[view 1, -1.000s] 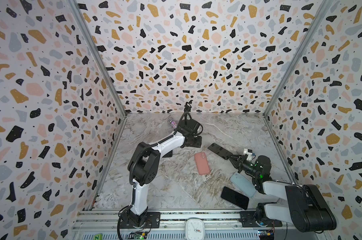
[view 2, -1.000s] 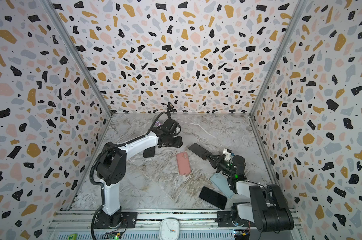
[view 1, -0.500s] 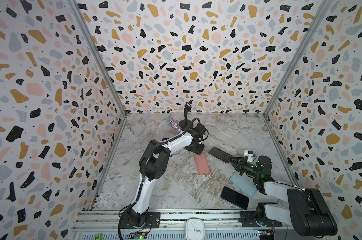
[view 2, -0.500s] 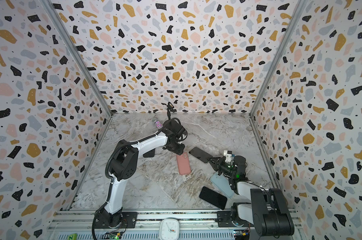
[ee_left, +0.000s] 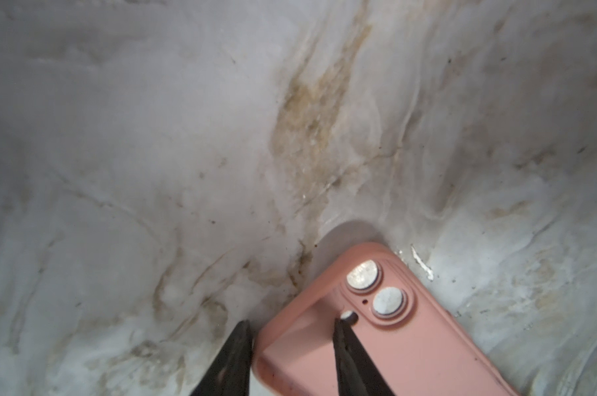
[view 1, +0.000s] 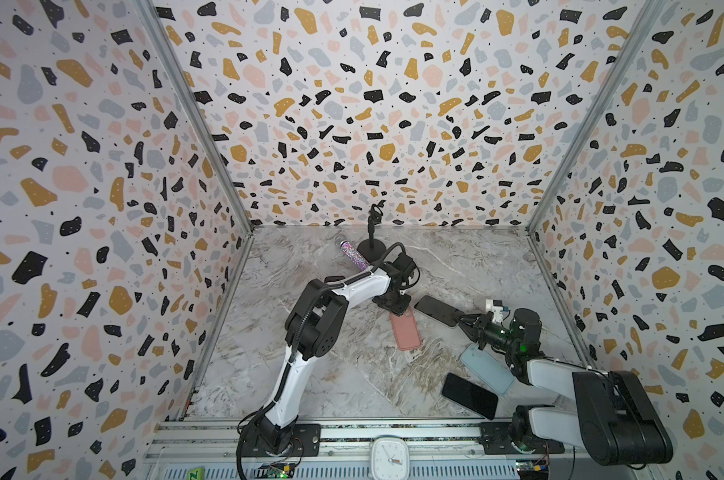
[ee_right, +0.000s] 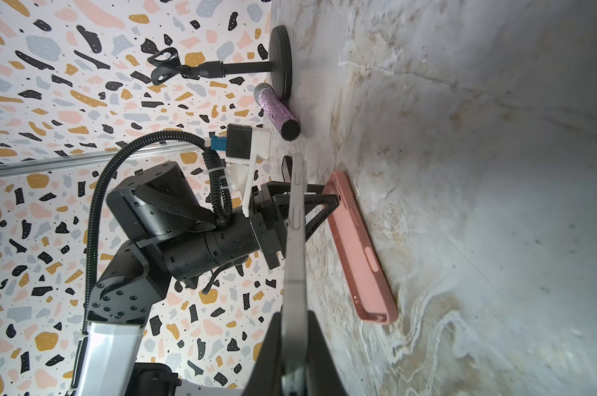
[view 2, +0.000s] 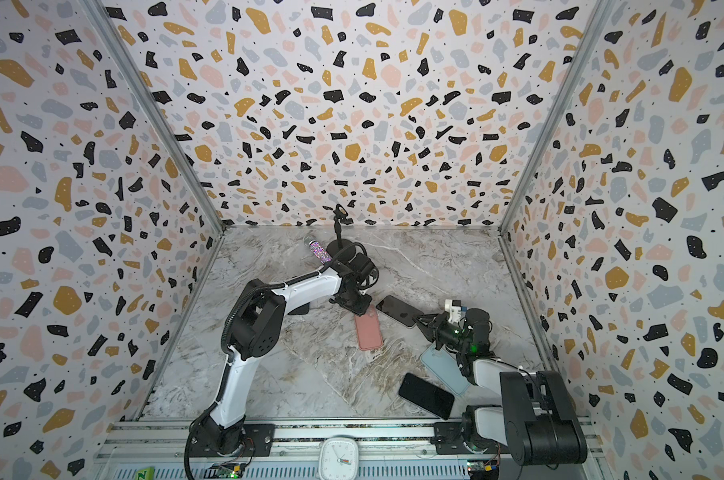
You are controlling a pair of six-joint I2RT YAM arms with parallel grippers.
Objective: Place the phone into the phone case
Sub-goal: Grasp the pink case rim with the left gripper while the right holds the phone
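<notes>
**Phone clamped in right gripper, held beside pink case; left gripper on the case's end**

Right gripper (view 1: pixel 458 320) is clamped on one short end of the phone (view 1: pixel 438 309). In the right wrist view the phone (ee_right: pixel 295 223) runs edge-on out from between the closed fingers (ee_right: pixel 273 329), lifted off the table and tilted. It sits just beside the pink case (view 1: pixel 406 334), not over it and not in it.

The pink case lies flat on the table, camera holes at the far end. Left gripper (ee_left: pixel 291 324) is down on that end. One finger is outside the case's side wall, the other is over the case by the small hole. The jaws are part-way apart. They're not actually pinching the wall. Can't tell if they're still closing.

The table (view 1: pixel 310 374) is grey marble-look with brown veins. The walls (view 1: pixel 352 124) are terrazzo print on three sides. Near the right arm's base a blue case (view 1: pixel 487 370) and a second phone (view 1: pixel 469 395) lie flat, touching or overlapping. At the back are a glitter microphone (view 1: pixel 354 254) and a black stand (view 1: pixel 371 245). A clock (view 1: pixel 388 457) sits on the front rail.
</notes>
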